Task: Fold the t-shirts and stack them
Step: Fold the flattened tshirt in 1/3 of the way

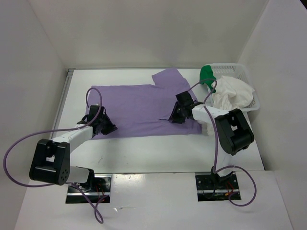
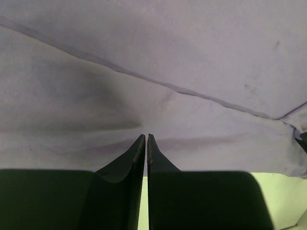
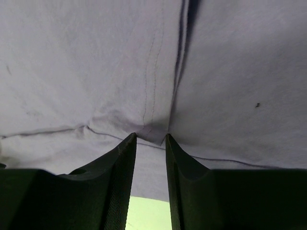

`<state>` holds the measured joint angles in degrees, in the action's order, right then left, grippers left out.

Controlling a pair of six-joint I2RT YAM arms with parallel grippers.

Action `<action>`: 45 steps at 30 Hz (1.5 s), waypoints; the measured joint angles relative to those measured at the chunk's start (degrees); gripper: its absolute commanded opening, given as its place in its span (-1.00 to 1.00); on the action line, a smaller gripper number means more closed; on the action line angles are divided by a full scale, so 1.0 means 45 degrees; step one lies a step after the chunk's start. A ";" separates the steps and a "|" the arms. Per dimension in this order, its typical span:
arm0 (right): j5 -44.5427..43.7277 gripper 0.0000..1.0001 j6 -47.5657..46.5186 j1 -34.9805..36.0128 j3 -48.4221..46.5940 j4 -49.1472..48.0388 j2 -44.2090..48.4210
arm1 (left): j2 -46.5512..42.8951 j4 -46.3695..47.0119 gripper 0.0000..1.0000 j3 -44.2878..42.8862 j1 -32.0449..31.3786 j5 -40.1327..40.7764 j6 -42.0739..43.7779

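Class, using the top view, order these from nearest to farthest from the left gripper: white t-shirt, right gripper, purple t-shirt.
1. purple t-shirt, directly beneath it.
2. right gripper, mid-table, to the right.
3. white t-shirt, in the far-right basket.

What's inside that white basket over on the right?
The white basket holds a crumpled white t-shirt and a green t-shirt at its left end. Anything beneath them is covered by the cloth.
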<state>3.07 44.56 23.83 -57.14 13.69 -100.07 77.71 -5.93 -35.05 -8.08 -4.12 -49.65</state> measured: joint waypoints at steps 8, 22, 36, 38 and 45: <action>-0.0291 -0.46 0.0233 0.0000 -0.0107 -0.0005 -0.0199 | -0.0165 0.0000 -0.78 0.0068 0.0034 0.0068 0.0010; 0.0855 -0.64 0.0165 0.0000 -0.2681 0.0063 -0.2069 | -0.0466 0.0015 -0.78 0.0189 0.0699 0.0189 0.0005; 0.1088 -0.08 -0.0505 0.0000 -0.5892 0.0568 -0.3580 | -0.0311 -0.0248 -0.78 -0.0840 0.0947 0.0306 0.0053; 0.1117 -0.08 -0.0559 0.0000 -0.5761 0.0568 -0.3181 | -0.0092 -0.0170 -0.78 -0.1219 0.1020 0.0296 0.0083; 0.1229 -0.97 -0.0617 0.0219 -0.2361 0.0248 -0.0267 | 0.0277 -0.0253 -0.78 -0.1433 0.1069 0.0170 0.0578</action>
<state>8.60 41.78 24.82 -67.77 14.81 -101.27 78.96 -7.07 -41.50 -3.27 -3.36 -47.05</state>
